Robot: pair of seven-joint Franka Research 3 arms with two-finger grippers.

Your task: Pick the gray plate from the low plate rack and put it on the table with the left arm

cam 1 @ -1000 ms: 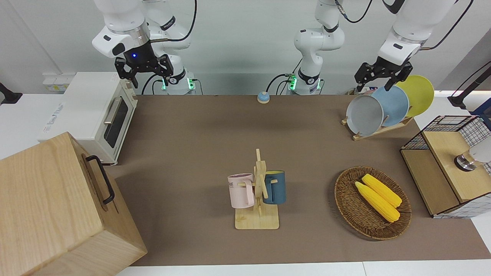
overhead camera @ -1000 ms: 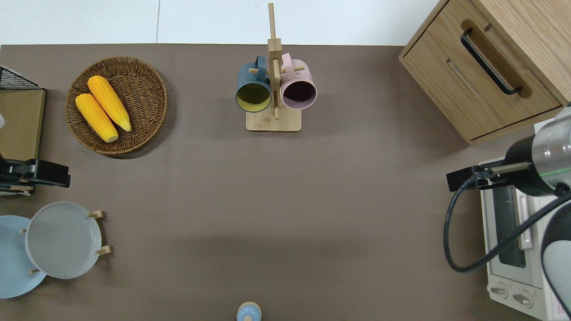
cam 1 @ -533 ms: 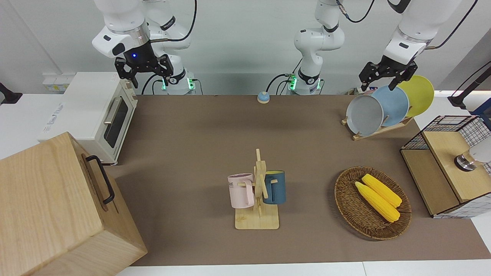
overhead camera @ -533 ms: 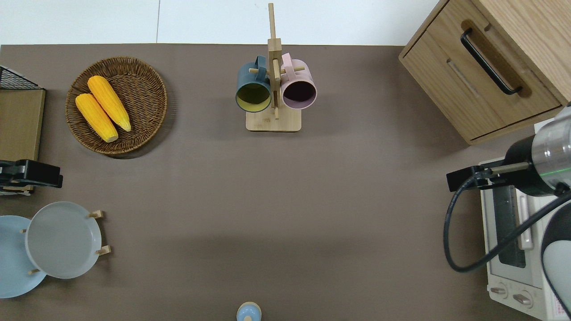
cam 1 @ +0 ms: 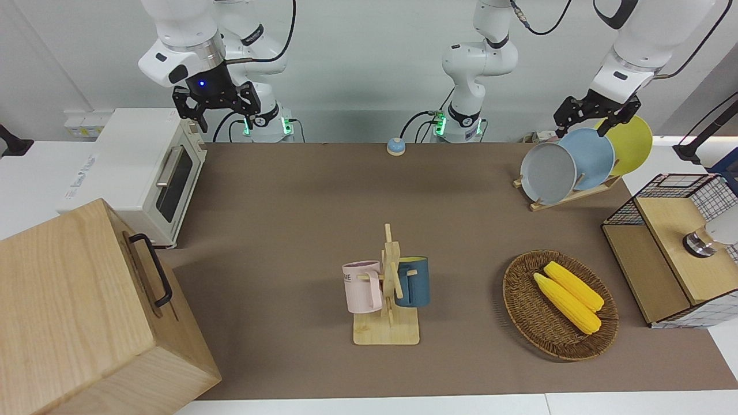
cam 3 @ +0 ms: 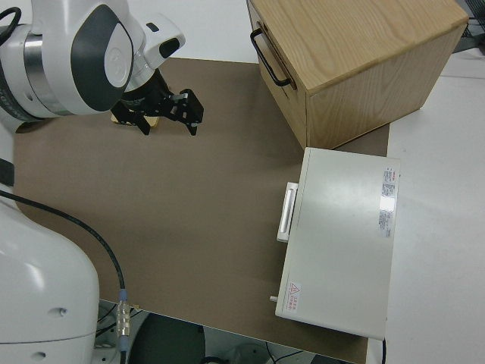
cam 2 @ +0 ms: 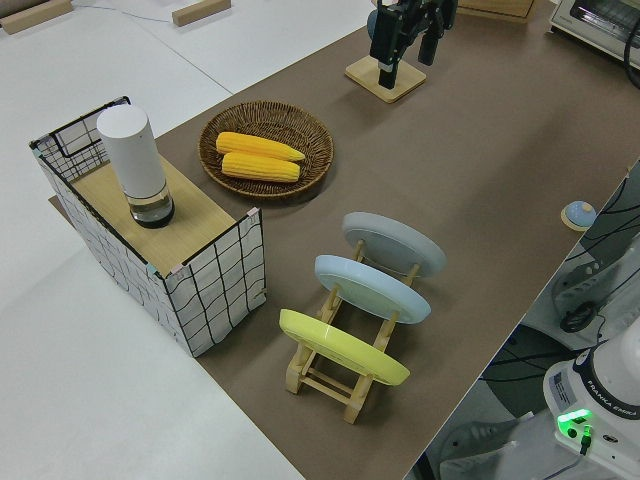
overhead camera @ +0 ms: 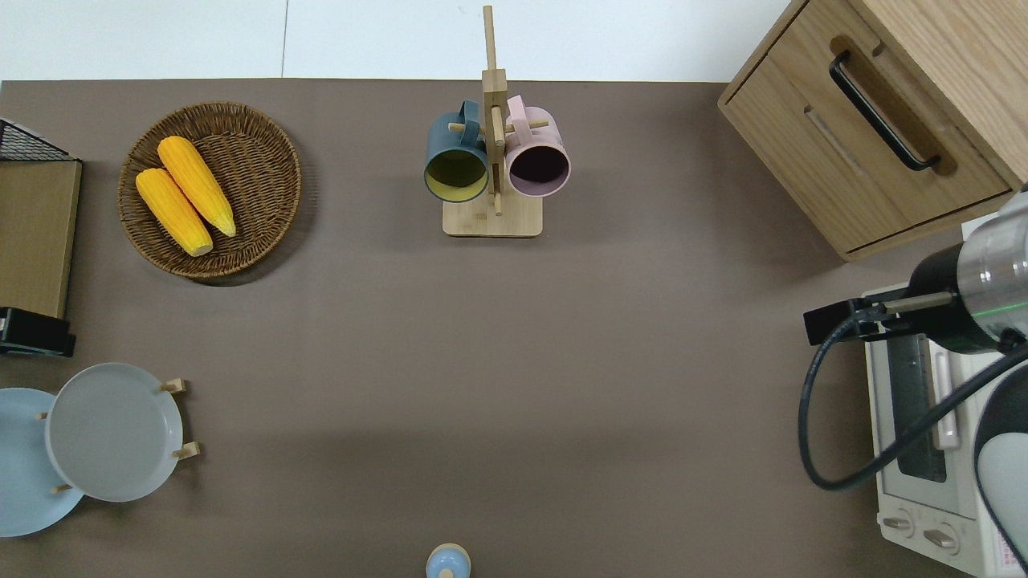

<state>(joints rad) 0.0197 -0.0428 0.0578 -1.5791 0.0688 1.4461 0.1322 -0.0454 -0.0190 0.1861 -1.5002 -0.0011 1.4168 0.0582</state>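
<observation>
The gray plate (cam 1: 548, 173) stands tilted in the low plate rack (cam 1: 568, 199), in the slot toward the table's middle. It also shows in the overhead view (overhead camera: 112, 431) and the left side view (cam 2: 393, 243). My left gripper (cam 1: 582, 124) is open and empty, up in the air. In the overhead view the left gripper (overhead camera: 32, 333) is over the strip of table (cam 1: 323, 202) between the rack (overhead camera: 181, 417) and the wire-frame box, apart from the gray plate. My right arm is parked with its gripper (cam 1: 214, 112) open.
A light blue plate (cam 1: 594, 158) and a yellow plate (cam 1: 631, 144) stand in the same rack. A wire-frame box (cam 1: 674, 248), a wicker basket (cam 1: 559, 305) with corn, a mug stand (cam 1: 389, 288), a wooden cabinet (cam 1: 86, 311), a toaster oven (cam 1: 144, 173) and a small bell (cam 1: 395, 146) are on the table.
My left gripper has moved toward the left arm's end of the table, farther from the gray plate. The plates and the right arm have not moved.
</observation>
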